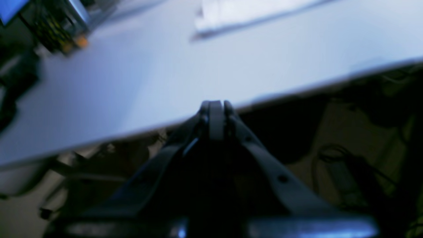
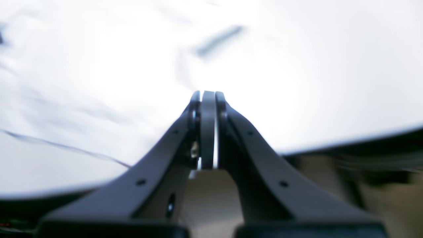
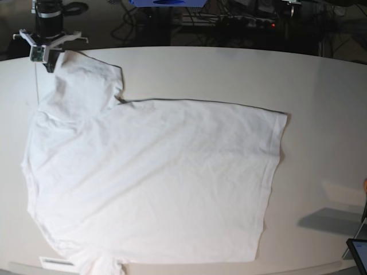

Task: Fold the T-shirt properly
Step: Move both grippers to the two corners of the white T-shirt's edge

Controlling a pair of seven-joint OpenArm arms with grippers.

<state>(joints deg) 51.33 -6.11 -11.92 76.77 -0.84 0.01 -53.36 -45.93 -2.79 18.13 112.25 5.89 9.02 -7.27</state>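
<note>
We see the worktop (image 3: 327, 132) carrying the white T-shirt (image 3: 166, 183), spread wide and wrinkled, its body reaching toward the near edge and its hem side ending short of the right edge in the base view. One sleeve sticks out toward the far left corner. Beside that sleeve, at the worktop's far edge, we have the right gripper (image 3: 50, 64), its tips closed together and pointing down; whether they touch the cloth we cannot tell, and we make out no fabric pinched between them. Our left gripper (image 1: 216, 105) is closed too, with nothing in its tips, well apart from the T-shirt, which lies beyond it across bare worktop.
</note>
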